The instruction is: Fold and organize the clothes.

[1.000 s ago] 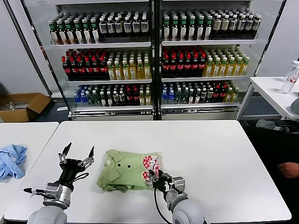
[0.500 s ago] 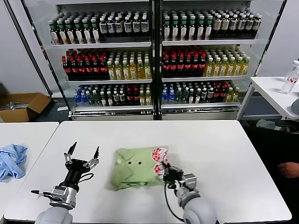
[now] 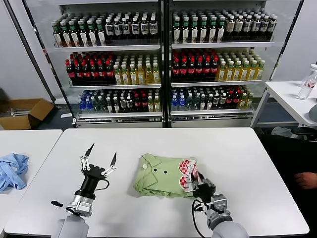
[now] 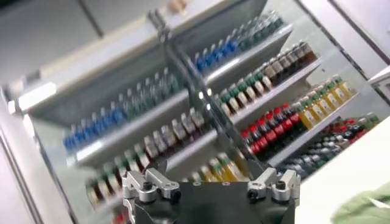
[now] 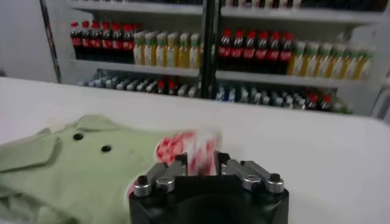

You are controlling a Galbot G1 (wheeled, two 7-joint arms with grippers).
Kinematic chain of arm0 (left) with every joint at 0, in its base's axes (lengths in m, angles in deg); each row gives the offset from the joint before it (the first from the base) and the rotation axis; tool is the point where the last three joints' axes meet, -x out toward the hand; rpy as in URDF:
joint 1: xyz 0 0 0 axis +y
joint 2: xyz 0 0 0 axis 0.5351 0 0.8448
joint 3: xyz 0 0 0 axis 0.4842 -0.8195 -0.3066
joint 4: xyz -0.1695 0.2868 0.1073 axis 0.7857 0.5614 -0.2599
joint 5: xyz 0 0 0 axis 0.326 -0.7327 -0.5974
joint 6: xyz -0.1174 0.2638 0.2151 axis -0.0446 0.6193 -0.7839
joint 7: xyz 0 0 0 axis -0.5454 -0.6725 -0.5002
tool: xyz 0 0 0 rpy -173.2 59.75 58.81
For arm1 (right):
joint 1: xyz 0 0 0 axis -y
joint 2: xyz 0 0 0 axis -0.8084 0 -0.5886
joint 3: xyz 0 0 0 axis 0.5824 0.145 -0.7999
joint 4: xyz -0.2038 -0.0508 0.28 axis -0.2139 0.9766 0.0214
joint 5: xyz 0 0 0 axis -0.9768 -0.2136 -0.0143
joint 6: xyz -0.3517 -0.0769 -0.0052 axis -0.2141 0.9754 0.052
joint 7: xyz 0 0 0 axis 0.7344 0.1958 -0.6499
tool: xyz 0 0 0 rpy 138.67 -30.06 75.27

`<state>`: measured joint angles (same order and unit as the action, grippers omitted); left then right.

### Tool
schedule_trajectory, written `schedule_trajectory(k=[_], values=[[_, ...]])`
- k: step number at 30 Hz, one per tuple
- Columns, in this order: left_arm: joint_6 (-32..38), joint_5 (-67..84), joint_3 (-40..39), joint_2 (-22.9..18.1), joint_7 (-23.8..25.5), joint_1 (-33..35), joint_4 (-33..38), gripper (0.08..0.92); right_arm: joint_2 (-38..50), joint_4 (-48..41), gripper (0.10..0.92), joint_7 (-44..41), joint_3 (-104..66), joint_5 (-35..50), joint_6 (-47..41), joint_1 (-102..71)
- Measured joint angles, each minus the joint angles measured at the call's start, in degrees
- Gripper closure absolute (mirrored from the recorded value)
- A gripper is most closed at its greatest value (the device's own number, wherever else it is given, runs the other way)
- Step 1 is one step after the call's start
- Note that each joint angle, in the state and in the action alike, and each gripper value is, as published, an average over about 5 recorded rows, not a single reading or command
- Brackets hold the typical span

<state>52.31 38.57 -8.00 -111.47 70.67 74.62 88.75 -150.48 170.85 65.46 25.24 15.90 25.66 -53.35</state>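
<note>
**A:** Start on your left. What have you got there?

**B:** On the side table at the far left you have a crumpled light blue garment (image 3: 12,170). It lies well apart from everything else. Next comes your left gripper (image 3: 99,156), raised over the white table (image 3: 237,148) with its fingers spread wide and pointing up, nothing between them. It is clear of the shirt, with bare tabletop between the two.

**A:** And the shirt itself?

**B:** Your light green shirt (image 3: 161,178) lies folded into a compact bundle around the middle of the table's depth, about the middle of its width. The collar (image 3: 148,161) is toward the left gripper's side, two small dark buttons (image 3: 159,171) show on top, and the red-and-white checkered print (image 3: 186,174) is at the end nearest your right arm.

**A:** So what is the right gripper doing?

**B:** Your right gripper (image 3: 197,179) sits right at that printed end. In its wrist view the fingers (image 5: 173,169) stand close either side of the printed cloth, but you cannot tell whether they are pinching it or only touching it.

**A:** Anything behind?

**B:** Glass-door coolers (image 3: 163,64) full of bottles stand beyond the table.
</note>
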Motion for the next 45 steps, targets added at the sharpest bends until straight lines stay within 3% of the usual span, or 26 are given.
schedule_trajectory(k=[5, 15, 18, 45], values=[[0.6, -2.8, -0.2, 0.3, 1.1, -1.5, 0.3, 0.177, 1.0, 1.9, 0.54, -0.8, -2.0, -2.9, 1.0, -0.7], [-10.5, 10.8, 0.3, 1.6, 3.3, -1.0, 3.7, 0.177, 2.5, 2.3, 0.254, -2.4, -5.1, -6.0, 2.9, 1.9], [-12.4, 14.4, 0.7, 1.7, 3.6, -1.0, 3.8, 0.177, 2.6, 1.0, 0.211, -2.8, -5.5, -6.9, 3.8, 3.4], [-14.6, 17.8, 1.2, 1.5, 2.5, -2.8, -0.2, 0.177, 3.8, -5.5, 0.203, -3.1, -8.5, -15.5, 8.7, 7.8]])
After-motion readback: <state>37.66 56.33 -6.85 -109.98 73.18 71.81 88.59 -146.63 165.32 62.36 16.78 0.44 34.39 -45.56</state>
